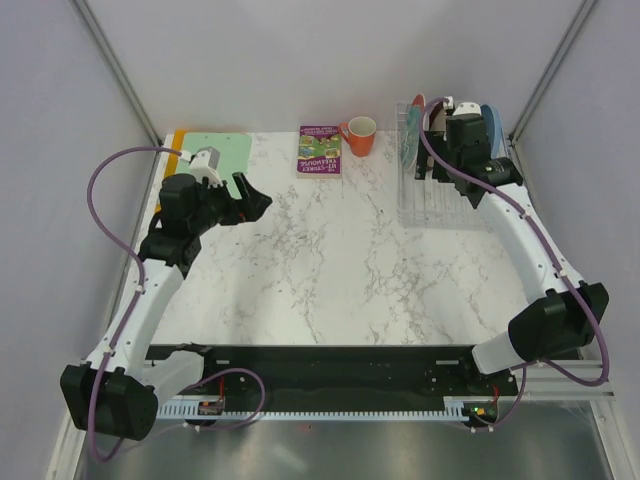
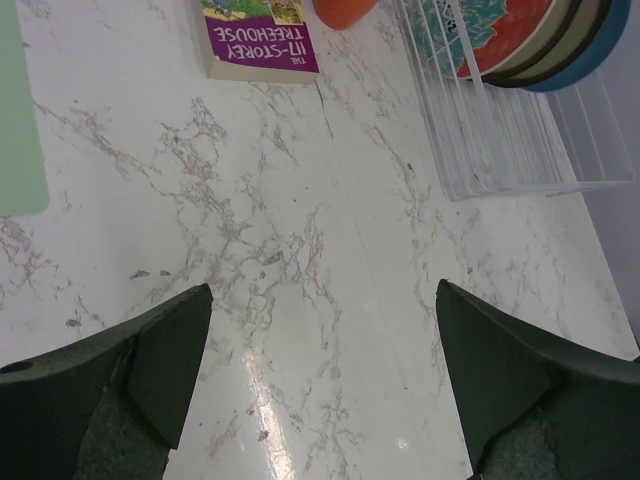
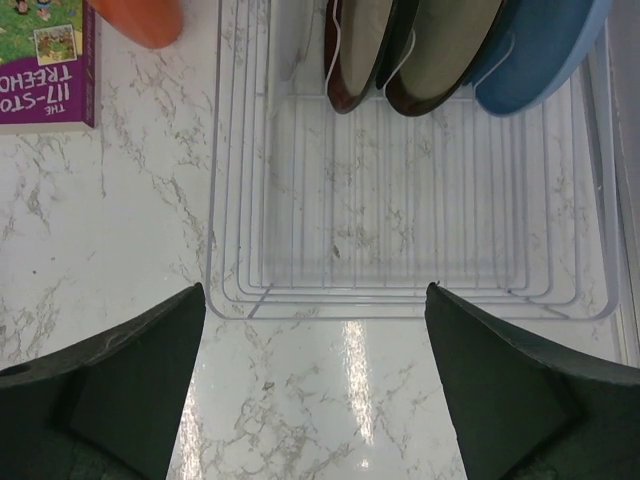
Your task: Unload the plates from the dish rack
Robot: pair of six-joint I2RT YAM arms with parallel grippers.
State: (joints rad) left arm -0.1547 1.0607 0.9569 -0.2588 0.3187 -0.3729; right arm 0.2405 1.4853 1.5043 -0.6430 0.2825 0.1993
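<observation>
The clear wire dish rack stands at the back right of the marble table. Four plates stand on edge at its far end: a red-orange one with a teal flower pattern, two dark-rimmed ones with cream centres and a light blue one. My right gripper is open and empty, held above the rack's near edge, short of the plates. My left gripper is open and empty above bare table at the left, well apart from the rack.
An orange mug and a purple book sit at the back centre, just left of the rack. A green clipboard lies at the back left. Grey walls close in on both sides.
</observation>
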